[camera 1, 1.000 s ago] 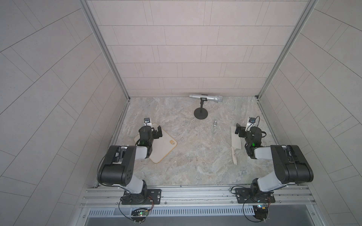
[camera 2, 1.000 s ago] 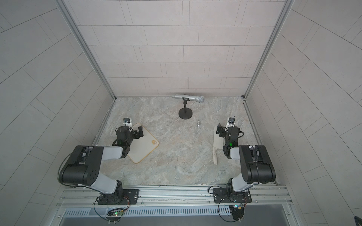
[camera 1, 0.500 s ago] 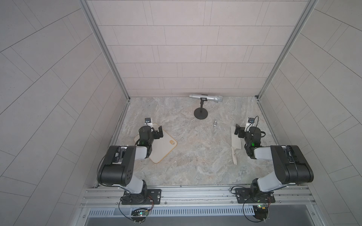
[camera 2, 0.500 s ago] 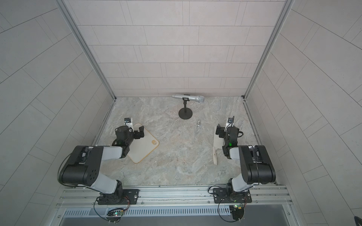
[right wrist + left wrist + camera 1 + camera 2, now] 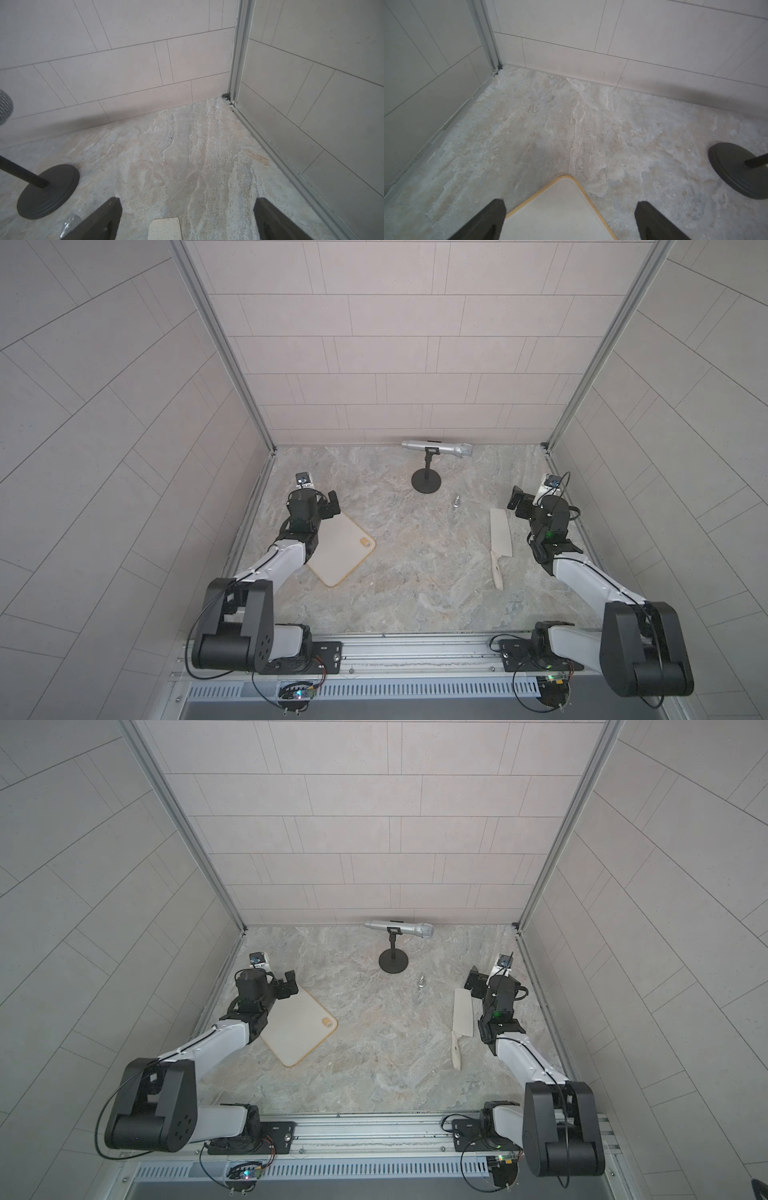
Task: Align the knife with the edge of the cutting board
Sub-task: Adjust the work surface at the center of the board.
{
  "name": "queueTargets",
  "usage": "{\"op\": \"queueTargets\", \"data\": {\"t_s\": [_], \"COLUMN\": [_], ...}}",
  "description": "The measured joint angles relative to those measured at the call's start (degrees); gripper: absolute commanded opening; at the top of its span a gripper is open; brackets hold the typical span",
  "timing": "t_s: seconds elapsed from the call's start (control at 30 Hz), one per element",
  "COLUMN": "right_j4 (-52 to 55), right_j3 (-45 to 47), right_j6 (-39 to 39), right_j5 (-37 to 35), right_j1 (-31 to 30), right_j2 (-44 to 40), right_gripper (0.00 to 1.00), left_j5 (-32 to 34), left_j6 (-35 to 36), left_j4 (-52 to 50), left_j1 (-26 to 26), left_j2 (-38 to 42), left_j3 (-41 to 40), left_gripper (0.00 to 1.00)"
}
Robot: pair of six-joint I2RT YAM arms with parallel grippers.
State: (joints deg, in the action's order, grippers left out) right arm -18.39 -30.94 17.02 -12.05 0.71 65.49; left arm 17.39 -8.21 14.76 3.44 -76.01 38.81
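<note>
While the right claw (image 5: 188, 200) gapes wide, the knife (image 5: 165, 228) lies untouched.

Cream tan-rimmed cutting board (image 5: 343, 545) partly hidden under left arm (image 5: 286, 561), pale speckled knife (image 5: 165, 228) cut off by picture's edge, tiny silvery object (image 5: 456, 501) unidentifiable.

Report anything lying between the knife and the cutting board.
Nothing visible blocks it: only bare table lies between the knife and the cutting board. The microphone stand and a small silver object sit farther back.
</note>
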Motion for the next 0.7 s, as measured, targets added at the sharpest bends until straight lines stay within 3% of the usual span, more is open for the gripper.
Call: {"op": "queueTargets", "data": {"t_s": [0.23,0.47,0.57,0.7], "right_j4": [21.38,35.30,40.22,43.74], "right_j3": [-4.61,-10.19,-12.59,-14.08], "right_j6": [10.73,12.63,12.87,14.60], "right_j5": [6.01,17.94,21.29,22.18], "right_j1": [-0.11,-1.95,-6.14,-16.35], "right_j2": [-10.25,-15.91,-17.09,-18.75], "right_gripper": [1.00,1.00,1.00,1.00], "left_j5": [2.80,-4.57,-6.60,-7.76], "left_j6": [-9.57,-13.18,-14.75,-16.92], "left_j4": [-22.91,-44.19,-50.16,-56.41], "left_j1": [1.84,1.86,1.86,1.86], "left_j2": [1.90,-1.01,-2.69,-2.73], "left_j3": [15.17,25.90,27.65,26.67], "left_gripper": [1.00,1.00,1.00,1.00]}}
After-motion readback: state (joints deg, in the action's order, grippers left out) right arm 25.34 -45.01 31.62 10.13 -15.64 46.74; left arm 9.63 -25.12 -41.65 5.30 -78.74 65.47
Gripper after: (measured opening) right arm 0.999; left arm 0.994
